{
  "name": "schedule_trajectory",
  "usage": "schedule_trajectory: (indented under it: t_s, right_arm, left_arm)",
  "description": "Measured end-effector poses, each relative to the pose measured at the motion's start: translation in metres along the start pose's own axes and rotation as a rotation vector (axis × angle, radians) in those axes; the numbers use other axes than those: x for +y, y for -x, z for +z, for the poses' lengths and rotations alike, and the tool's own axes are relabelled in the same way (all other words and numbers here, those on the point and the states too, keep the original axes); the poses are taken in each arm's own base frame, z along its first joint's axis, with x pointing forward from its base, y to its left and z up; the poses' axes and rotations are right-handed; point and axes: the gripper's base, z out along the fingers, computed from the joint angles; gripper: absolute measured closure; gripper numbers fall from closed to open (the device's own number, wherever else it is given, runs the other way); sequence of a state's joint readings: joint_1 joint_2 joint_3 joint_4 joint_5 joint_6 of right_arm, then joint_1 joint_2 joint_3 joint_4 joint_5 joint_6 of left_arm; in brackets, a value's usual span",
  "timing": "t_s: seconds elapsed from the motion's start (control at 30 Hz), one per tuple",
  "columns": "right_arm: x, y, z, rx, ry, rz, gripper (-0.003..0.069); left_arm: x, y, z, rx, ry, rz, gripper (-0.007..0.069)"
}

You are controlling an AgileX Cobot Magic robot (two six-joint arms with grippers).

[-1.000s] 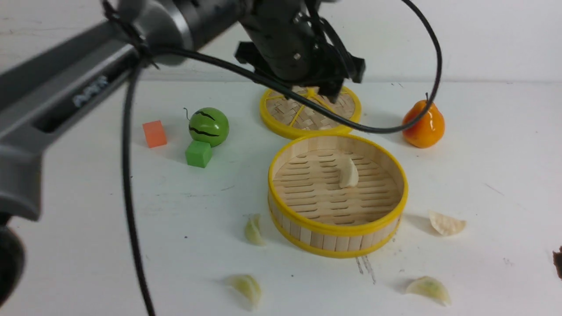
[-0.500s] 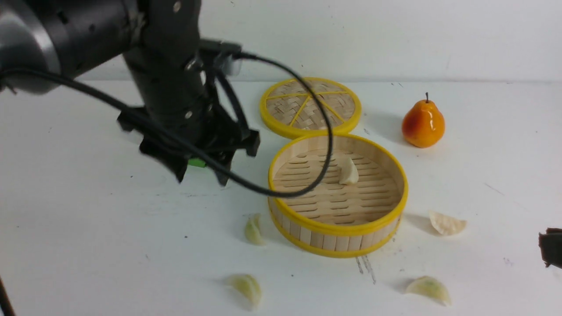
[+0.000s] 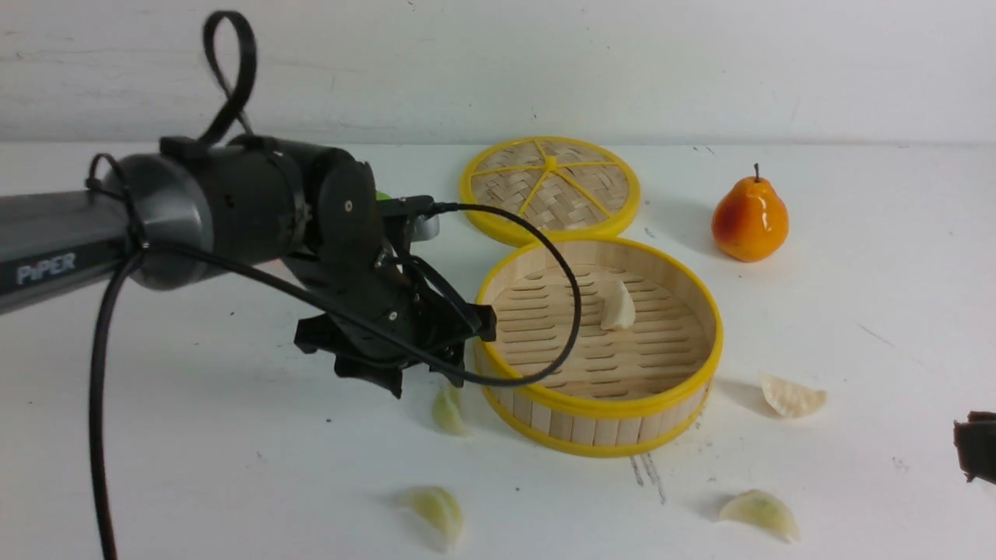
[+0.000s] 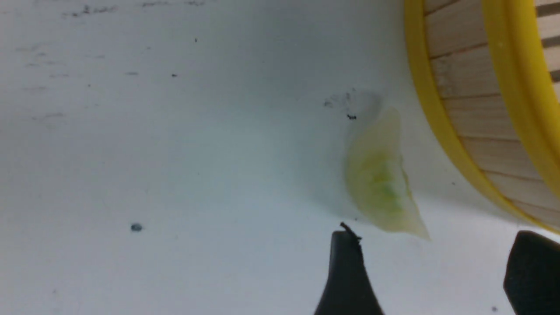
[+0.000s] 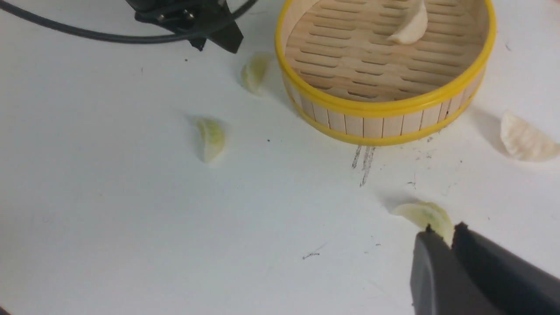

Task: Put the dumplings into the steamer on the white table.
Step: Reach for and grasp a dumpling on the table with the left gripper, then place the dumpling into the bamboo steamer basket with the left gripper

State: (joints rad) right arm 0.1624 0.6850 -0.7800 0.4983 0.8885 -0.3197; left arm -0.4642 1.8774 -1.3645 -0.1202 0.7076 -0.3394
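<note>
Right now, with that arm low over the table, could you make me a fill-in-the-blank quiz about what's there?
1. The steamer holds exactly ___ dumpling.
2. Outside it, ___ dumplings lie on the white table.
3. The left gripper, next to the steamer, has its jaws ___.
4. Right of the lid stands an orange ___.
Missing words: one, four, open, pear.

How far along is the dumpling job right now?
Done: one dumpling lies in the steamer. In hand: the open left claw hangs close to a second dumpling beside its wall. Left: three more dumplings on the white table.
</note>
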Motion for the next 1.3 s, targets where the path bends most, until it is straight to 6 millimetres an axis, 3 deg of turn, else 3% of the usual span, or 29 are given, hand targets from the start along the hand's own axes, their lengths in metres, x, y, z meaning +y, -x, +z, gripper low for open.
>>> schedule_trajectory:
  t_s: [0.23,0.4,0.43,0.47,0.5,0.57,0.67,0.77,0.87,0.9,0.93,1.03,1.13,1.3]
  right_arm:
    - [0.0,0.0,0.0,0.001,-0.001,-0.001,0.0588]
    - [-0.001,0.0,0.0,0.004,-0.008,-0.007,0.0585]
    - [-0.001,0.0,0.0,0.004,-0.009,-0.008,0.0583]
    - [-0.001,0.0,0.0,0.004,-0.009,-0.008,0.0583]
    - [-0.001,0.0,0.0,0.003,-0.009,-0.008,0.0583]
    - [-0.001,0.0,0.0,0.003,-0.01,-0.009,0.0582]
    - [-0.001,0.0,0.0,0.003,-0.011,-0.009,0.0578]
    - [-0.001,0.0,0.0,0.004,-0.012,-0.01,0.0575]
    - [-0.001,0.0,0.0,0.004,-0.012,-0.01,0.0576]
    - [-0.001,0.0,0.0,0.004,-0.012,-0.01,0.0576]
    - [-0.001,0.0,0.0,0.004,-0.012,-0.01,0.0576]
    - [-0.001,0.0,0.0,0.004,-0.012,-0.01,0.0576]
    - [-0.001,0.0,0.0,0.005,-0.013,-0.011,0.0576]
    - [-0.002,-0.001,0.0,0.007,-0.021,-0.018,0.0572]
  left_arm:
    - [0.006,-0.003,0.039,0.036,0.023,-0.008,0.0188]
    - [0.007,-0.006,0.049,0.055,0.032,-0.01,0.0297]
    - [0.008,-0.006,0.05,0.056,0.032,-0.01,0.0389]
    - [0.008,-0.006,0.05,0.056,0.032,-0.01,0.0389]
    - [0.008,-0.006,0.05,0.056,0.033,-0.007,0.0449]
    - [0.007,-0.005,0.049,0.055,0.034,0.0,0.0451]
    - [0.006,-0.002,0.043,0.071,0.046,0.037,0.0451]
    - [-0.002,0.01,0.018,0.052,0.036,0.063,0.0451]
    - [-0.018,0.032,-0.025,-0.042,-0.028,0.067,0.0451]
    - [-0.019,0.033,-0.028,-0.045,-0.036,0.065,0.0451]
    - [-0.029,0.045,-0.051,-0.101,-0.09,0.064,0.0451]
    - [-0.045,0.06,-0.075,-0.169,-0.184,0.071,0.0451]
    - [-0.062,0.064,-0.071,-0.17,-0.217,0.12,0.0451]
    - [-0.092,0.057,-0.024,-0.101,-0.185,0.22,0.0451]
